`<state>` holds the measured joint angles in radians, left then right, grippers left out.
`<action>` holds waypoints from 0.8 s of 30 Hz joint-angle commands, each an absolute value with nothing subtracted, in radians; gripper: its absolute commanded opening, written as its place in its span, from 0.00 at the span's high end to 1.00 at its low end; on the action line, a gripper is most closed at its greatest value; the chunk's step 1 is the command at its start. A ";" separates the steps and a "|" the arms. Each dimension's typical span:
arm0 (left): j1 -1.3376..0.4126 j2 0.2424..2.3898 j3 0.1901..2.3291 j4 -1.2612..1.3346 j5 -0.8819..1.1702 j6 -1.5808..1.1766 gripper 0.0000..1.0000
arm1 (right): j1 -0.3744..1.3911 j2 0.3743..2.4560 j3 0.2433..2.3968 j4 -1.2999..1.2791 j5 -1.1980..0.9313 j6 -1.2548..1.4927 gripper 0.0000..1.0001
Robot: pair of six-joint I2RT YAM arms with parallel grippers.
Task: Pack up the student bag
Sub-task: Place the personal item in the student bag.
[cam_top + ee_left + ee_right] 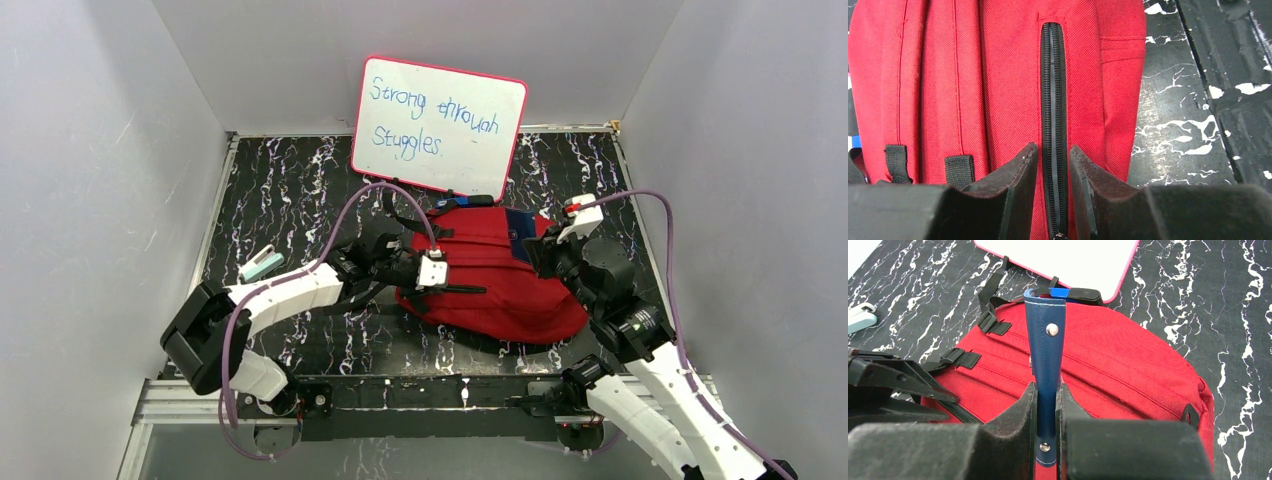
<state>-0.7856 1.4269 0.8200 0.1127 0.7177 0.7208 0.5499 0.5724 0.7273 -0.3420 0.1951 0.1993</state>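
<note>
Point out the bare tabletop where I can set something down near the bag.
Bare table lies back-left, between the left wall and the whiteboard; also a near strip between the student bag and the mounting rail. Crowded: the left tool and right tool at the bag, and a small pale object by the left arm.

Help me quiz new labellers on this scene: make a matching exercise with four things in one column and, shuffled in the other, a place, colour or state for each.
Things:
1. bag
2. whiteboard
3. blue strap
4. zipper

Descriptions:
A. pinched in the right gripper
B. red fabric
C. running between the fingers of the left gripper
D. standing behind the bag, handwriting on it

Pairs: 1-B; 2-D; 3-A; 4-C
</note>
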 commanded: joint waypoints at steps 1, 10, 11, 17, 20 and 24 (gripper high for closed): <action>-0.789 1.444 0.861 0.132 0.708 0.759 0.71 | 0.550 0.551 0.735 -0.279 0.192 0.226 1.00; -0.776 1.476 0.876 0.157 0.718 0.743 0.71 | 0.549 0.541 0.724 -0.280 0.183 0.258 1.00; -0.775 1.477 0.876 0.160 0.723 0.739 0.71 | 0.550 0.540 0.723 -0.281 0.182 0.260 1.00; -0.767 1.485 0.873 0.169 0.724 0.723 0.71 | 0.549 0.538 0.714 -0.272 0.171 0.278 1.00; -0.760 1.489 0.873 0.173 0.728 0.716 0.71 | 0.550 0.538 0.713 -0.273 0.167 0.283 1.00; -0.756 1.496 0.873 0.174 0.700 0.716 0.70 | 0.551 0.534 0.709 -0.275 0.167 0.287 1.00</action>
<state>-0.7689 1.4872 0.8410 0.1505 0.7143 0.7143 0.5499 0.5541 0.7174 -0.3412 0.1730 0.2668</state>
